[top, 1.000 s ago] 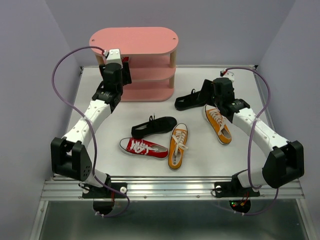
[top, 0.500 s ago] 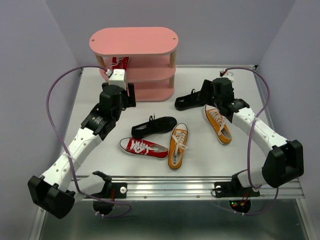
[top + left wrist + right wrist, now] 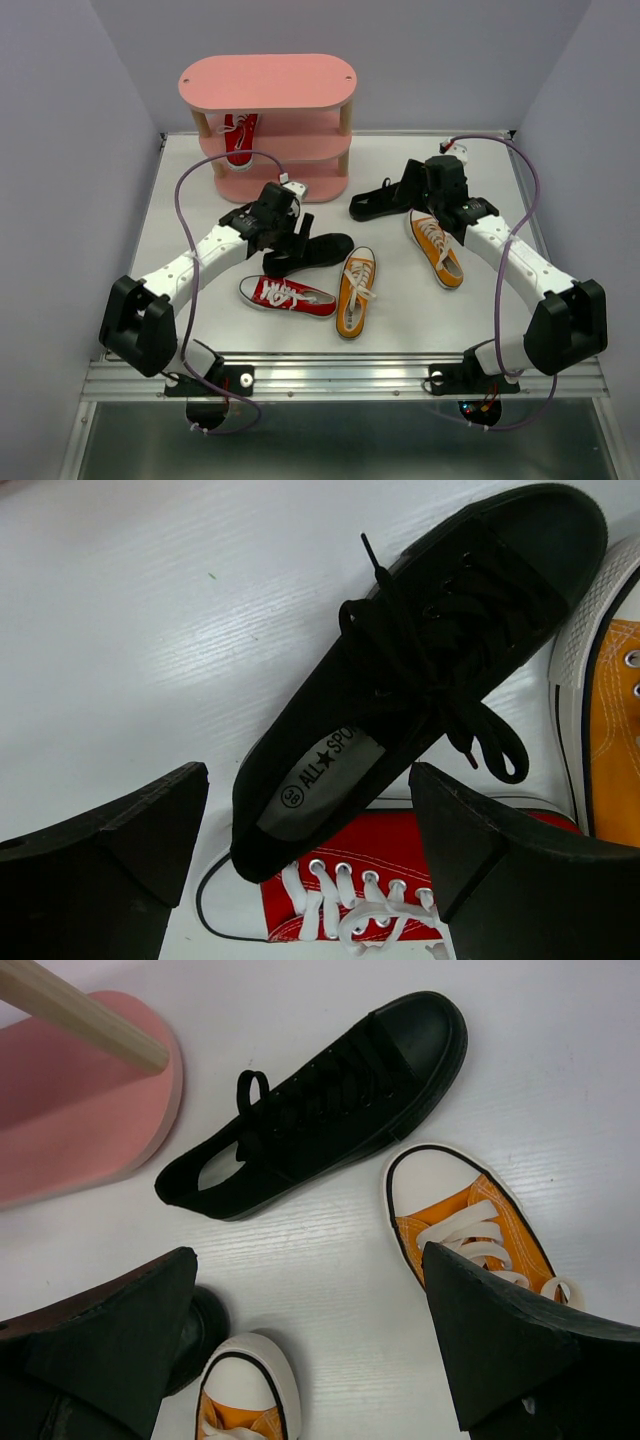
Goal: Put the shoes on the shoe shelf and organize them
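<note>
The pink shoe shelf (image 3: 265, 85) stands at the back, with one red shoe (image 3: 238, 135) on its middle tier. My left gripper (image 3: 295, 232) is open and empty, low over the heel of a black shoe (image 3: 312, 252). In the left wrist view that black shoe (image 3: 420, 670) lies between the jaws (image 3: 308, 785), its heel beside a red shoe (image 3: 400, 880). The red shoe (image 3: 287, 296) and an orange shoe (image 3: 355, 290) lie near the front. My right gripper (image 3: 412, 185) is open and empty, raised above the second black shoe (image 3: 375, 203) (image 3: 320, 1100), beside the other orange shoe (image 3: 437, 247) (image 3: 480, 1230).
The shelf's bottom board (image 3: 70, 1100) and a wooden post (image 3: 80, 1015) are to the left of the right gripper. The toe of the middle orange shoe (image 3: 240, 1390) is below it. Grey walls enclose the white table (image 3: 200, 210).
My left arm drew back from the shelf, leaving a red shoe on the middle tier, and swung down over the middle black shoe. The right arm has not moved.
</note>
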{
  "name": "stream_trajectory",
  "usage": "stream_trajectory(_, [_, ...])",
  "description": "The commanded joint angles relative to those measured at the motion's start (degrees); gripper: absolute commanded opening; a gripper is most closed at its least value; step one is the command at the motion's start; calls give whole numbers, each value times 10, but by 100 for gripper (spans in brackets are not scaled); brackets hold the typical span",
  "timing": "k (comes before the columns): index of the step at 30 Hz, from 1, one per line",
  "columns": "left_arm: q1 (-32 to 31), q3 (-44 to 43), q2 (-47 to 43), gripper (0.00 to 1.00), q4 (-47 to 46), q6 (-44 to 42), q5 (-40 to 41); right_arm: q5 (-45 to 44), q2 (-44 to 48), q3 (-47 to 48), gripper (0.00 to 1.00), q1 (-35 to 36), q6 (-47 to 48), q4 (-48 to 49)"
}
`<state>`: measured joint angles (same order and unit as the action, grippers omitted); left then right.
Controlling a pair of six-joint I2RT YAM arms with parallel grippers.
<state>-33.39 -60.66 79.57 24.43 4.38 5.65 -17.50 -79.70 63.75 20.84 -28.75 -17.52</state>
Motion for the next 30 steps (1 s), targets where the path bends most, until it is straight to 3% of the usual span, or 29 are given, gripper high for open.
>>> stream_trajectory(1, [-3, -10, 2, 93, 12, 10, -12, 2, 22, -3, 100, 3, -6, 20])
stream_trajectory(6, [-4, -8, 19, 93, 6, -5, -13, 6, 14, -1, 100, 3, -5, 19])
stream_trajectory(9, [-4, -10, 43, 93, 15, -3, -54, 11, 6, 3, 100, 9, -7, 19])
stream_trajectory(12, [-11, -2, 59, 90, 16, -3, -103, 9, 6, 6, 100, 9, -7, 20])
stream_trajectory(16, [-21, -2, 86, 85, 18, 2, -102, 7, 5, 4, 100, 9, -8, 20])
stream_trajectory(18, [-23, -9, 98, 77, 16, 3, -102, 8, 3, 2, 100, 9, -9, 21])
stream_trajectory(22, [-27, -31, 105, 2, 12, 12, -90, 7, 4, 0, 100, 9, -9, 20])
stream_trajectory(30, [-31, -47, 49, 0, -39, 81, -89, 1, 1, 1, 100, 9, -7, 22])
